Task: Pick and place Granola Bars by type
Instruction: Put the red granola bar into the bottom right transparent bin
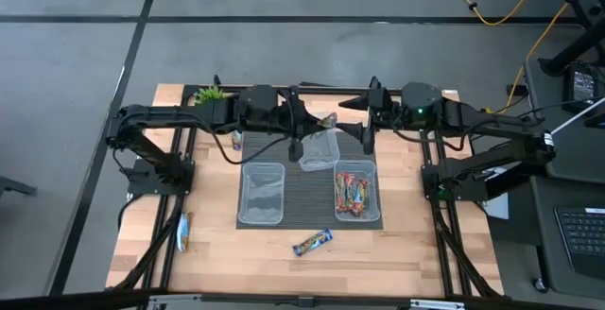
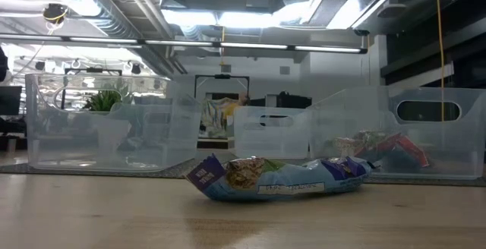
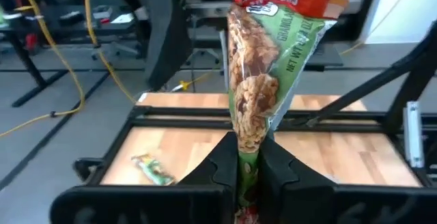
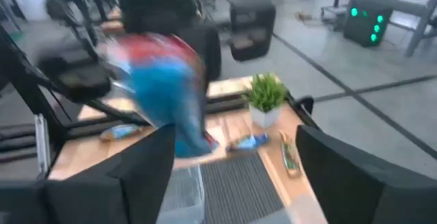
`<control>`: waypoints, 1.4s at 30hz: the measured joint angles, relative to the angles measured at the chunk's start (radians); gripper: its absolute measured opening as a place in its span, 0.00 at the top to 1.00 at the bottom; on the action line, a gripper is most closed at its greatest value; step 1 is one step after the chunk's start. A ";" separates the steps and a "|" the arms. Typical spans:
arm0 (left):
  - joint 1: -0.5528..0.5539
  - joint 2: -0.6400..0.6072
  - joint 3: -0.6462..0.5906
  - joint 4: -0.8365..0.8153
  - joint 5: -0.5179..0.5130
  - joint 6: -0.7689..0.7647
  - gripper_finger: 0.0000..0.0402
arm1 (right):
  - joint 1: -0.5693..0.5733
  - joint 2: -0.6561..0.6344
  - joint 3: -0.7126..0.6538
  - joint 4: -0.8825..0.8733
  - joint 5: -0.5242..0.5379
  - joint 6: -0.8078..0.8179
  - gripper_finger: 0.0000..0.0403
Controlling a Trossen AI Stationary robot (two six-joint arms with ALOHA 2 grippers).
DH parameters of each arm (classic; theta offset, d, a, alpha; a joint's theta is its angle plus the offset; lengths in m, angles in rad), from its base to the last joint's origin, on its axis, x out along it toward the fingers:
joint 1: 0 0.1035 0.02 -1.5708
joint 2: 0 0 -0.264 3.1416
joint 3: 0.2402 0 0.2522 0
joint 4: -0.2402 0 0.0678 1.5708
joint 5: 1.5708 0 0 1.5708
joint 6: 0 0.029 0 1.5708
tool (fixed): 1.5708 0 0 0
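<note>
Open-ceiling lab: exposed ducts (image 2: 114, 10), office chair (image 3: 160, 26)

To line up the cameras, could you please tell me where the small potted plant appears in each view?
High view: the potted plant stands at the table's far left corner.
Low view: plant at the left, seen through the left clear tub.
Left wrist view: not in it.
Right wrist view: plant on the wood, right of centre.
Shared landmark: the left clear tub, in the high and low views.

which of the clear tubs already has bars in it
The right-hand tub on the dark mat: it holds a heap of wrapped bars. The left tub looks empty.
</note>
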 joint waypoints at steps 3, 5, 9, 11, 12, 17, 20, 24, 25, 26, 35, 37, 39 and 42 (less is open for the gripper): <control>0.017 -0.006 0.000 -0.016 -0.013 0.018 0.96 | -0.001 0.000 0.000 0.065 -0.025 -0.007 0.19; 0.031 -0.007 0.000 -0.017 -0.006 0.017 0.96 | -0.003 0.000 0.000 0.098 -0.034 -0.011 0.18; 0.045 -0.013 0.000 -0.008 0.005 0.017 0.96 | -0.018 0.003 0.000 0.114 -0.034 -0.007 0.18; 0.051 -0.012 0.000 -0.007 0.007 0.020 0.96 | -0.025 0.009 0.000 0.113 -0.042 -0.004 0.19; 0.053 -0.012 0.000 -0.004 0.012 0.023 0.96 | -0.027 0.013 0.000 0.113 -0.049 -0.004 0.19; 0.064 -0.012 0.000 0.041 0.039 0.025 0.96 | -0.029 0.040 0.000 0.157 -0.076 -0.003 0.19; 0.063 -0.012 0.000 0.053 0.039 0.025 0.96 | -0.029 0.059 0.000 0.187 -0.098 -0.002 0.19; 0.063 -0.008 0.000 0.053 0.040 0.025 0.96 | -0.029 0.074 0.000 0.223 -0.101 -0.002 0.19; 0.062 -0.005 0.000 0.053 0.042 0.023 0.96 | -0.029 0.079 0.000 0.225 -0.101 -0.002 0.19; 0.062 -0.003 0.000 0.052 0.049 0.018 0.96 | -0.029 0.084 0.000 0.238 -0.101 -0.002 0.19; 0.061 0.005 0.000 0.055 0.062 0.006 0.96 | -0.029 0.117 0.001 0.268 -0.119 0.027 0.45; 0.061 0.005 0.000 0.053 0.063 0.006 0.96 | -0.029 0.117 0.001 0.271 -0.119 0.028 0.56; 0.061 0.005 0.000 0.053 0.063 0.006 0.96 | -0.029 0.118 0.001 0.271 -0.119 0.031 0.67; 0.060 0.005 0.000 0.055 0.064 0.004 0.95 | -0.029 0.117 0.001 0.268 -0.118 0.031 0.84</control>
